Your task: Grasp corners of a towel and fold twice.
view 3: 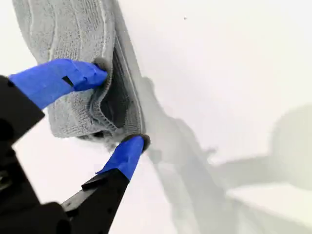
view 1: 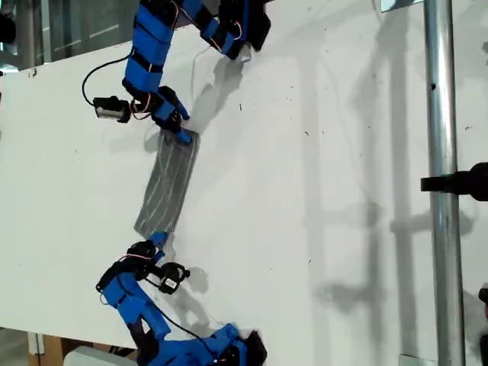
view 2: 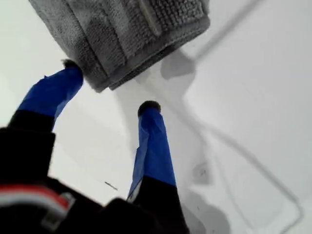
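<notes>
Two blue arms work at the exterior view's left: the upper arm [view 1: 149, 53] reaches down to one end of the towel [view 1: 168, 183], and the lower arm [view 1: 130, 293] reaches up to the other end. I cannot tell from the wrist views which arm is which. The towel lies on the white counter [view 1: 305, 191] as a narrow grey striped strip, already doubled over, running slantwise between the two arm tips. My first claw [view 2: 111, 87] stands wide open with nothing held. One blue finger [view 2: 53, 90] touches the side of the towel's layered corner [view 2: 105, 83], and the other finger is apart from the cloth, over bare counter. My second claw [view 3: 117, 107] is partly open at the towel's end. Its upper finger [view 3: 73, 75] presses on top of the cloth, its lower finger sits at the cloth's edge, and a puckered fold lies loose between them. Further toward the exterior view's right the counter is bare, crossed by grey shadows. At the exterior view's right stands an upright metal pole [view 1: 441, 114] with a black clamp [view 1: 461, 183] on it.
</notes>
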